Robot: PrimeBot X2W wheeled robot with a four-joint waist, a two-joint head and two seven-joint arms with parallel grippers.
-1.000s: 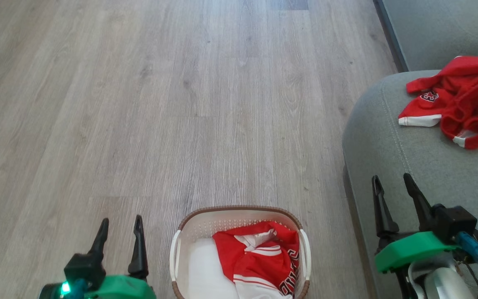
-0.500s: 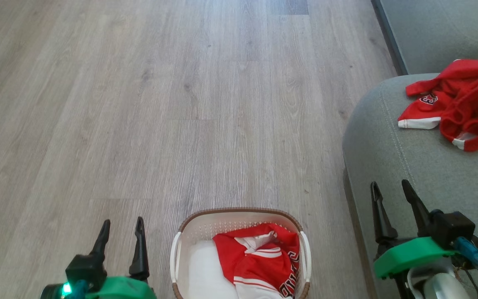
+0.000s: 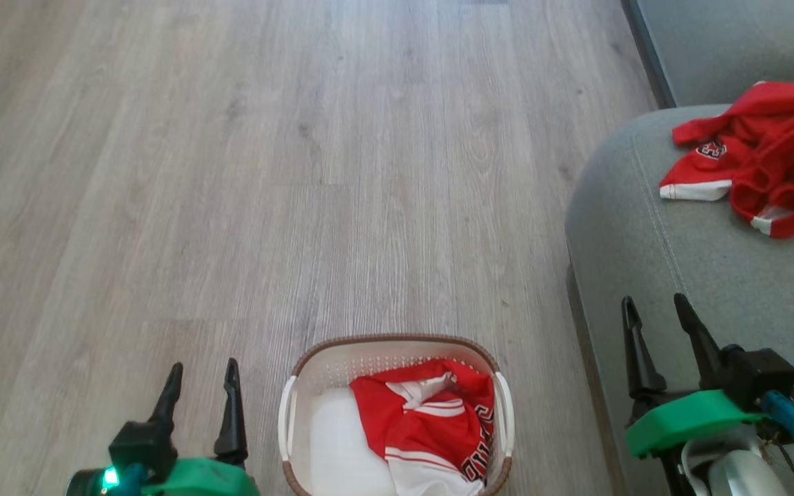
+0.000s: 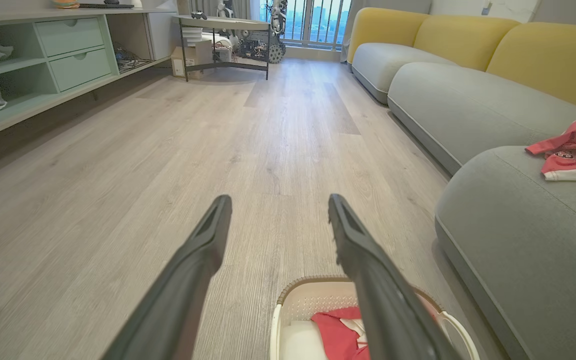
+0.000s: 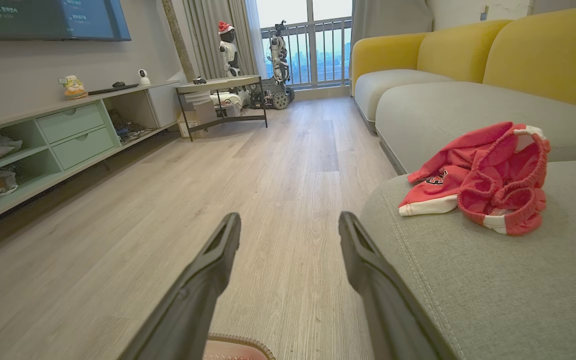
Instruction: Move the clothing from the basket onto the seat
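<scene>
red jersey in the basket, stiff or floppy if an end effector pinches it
Likely floppy: the red jersey lies crumpled in folds, so it should drape from a pinch. Probably light, since the fabric looks thin. The small basket might shift if cloth snags its rim.

Basket (image 3: pixel 397 339): near end cut off by the bottom edge of the head view, with the lower part of the clothing (image 3: pixel 424 427) inside it; lettering there is folded and cropped, not legible. In the left wrist view part of the basket is hidden behind one finger (image 4: pixel 368 270) of the left claw (image 4: pixel 279 200). The other red garment (image 3: pixel 748 151) on the seat (image 3: pixel 645 241) is cropped at the right edge. Text on the wall screen (image 5: pixel 48 17): too small to be read.
</scene>
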